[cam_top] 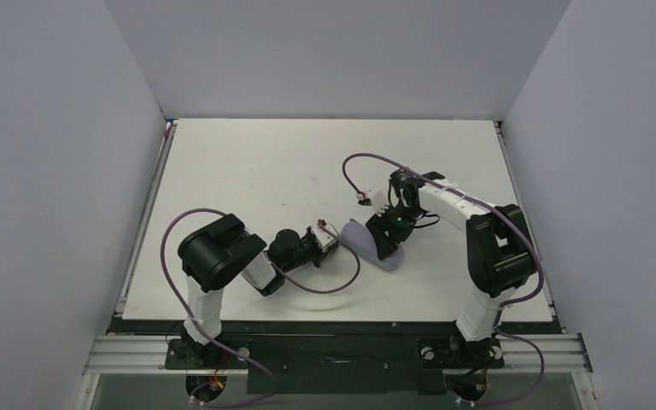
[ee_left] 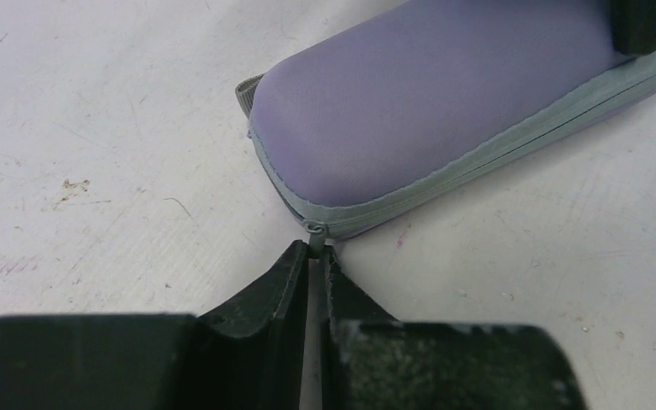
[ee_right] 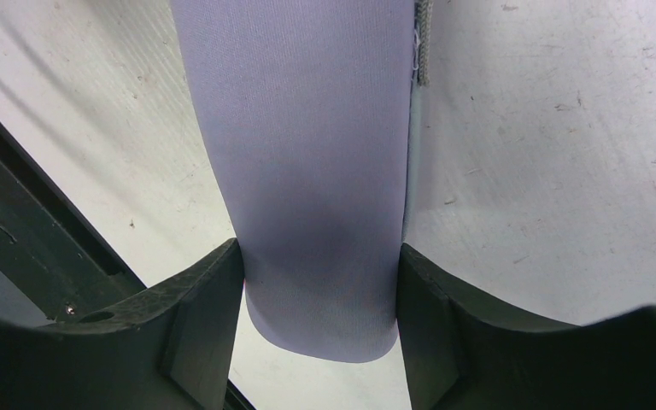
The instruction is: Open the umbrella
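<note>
We see whole table (cam_top: 265, 171) from high above near edge, facing down; our two wrist views, very near, share lilac case (ee_left: 427, 94).

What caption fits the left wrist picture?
Left pincer pinches the zip tab of a purple case on the table.

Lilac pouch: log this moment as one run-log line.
lilac pouch: zipped, flat on table | left gripper: shut on zipper pull | right gripper: clamped across lilac pouch | umbrella: not visible
</note>
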You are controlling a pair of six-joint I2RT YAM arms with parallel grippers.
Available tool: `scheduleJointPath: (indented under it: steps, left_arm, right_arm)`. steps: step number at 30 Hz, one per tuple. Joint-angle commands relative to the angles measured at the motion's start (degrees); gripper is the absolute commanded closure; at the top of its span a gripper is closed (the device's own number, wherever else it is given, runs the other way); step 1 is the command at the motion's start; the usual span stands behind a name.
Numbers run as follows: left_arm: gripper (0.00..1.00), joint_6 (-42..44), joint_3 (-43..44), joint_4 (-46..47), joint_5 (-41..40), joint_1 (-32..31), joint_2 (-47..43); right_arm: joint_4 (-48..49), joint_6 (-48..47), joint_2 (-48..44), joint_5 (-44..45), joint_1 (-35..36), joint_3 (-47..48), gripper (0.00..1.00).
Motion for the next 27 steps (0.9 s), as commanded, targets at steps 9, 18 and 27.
scheduleJointPath:
  steps: [9, 18, 27]
  left_arm:
    - [0.60, 4.0, -1.7, 0.0, -5.6, -2.9, -2.0]
    - [0.75, 5.9, 1.8, -0.1, -9.6, -4.5, 0.9]
    - [0.94, 4.8, 2.2, -0.7, -9.7, -3.2, 1.4]
  right_arm:
    - [1.2, -2.2, 0.0, 2.7, -0.2, -0.8, 0.76]
    - [1.3, -2.9, -0.6, 2.8, -0.5, -1.8, 0.77]
    - [0.9, -4.4, -1.2, 3.0, -0.6, -2.6, 0.80]
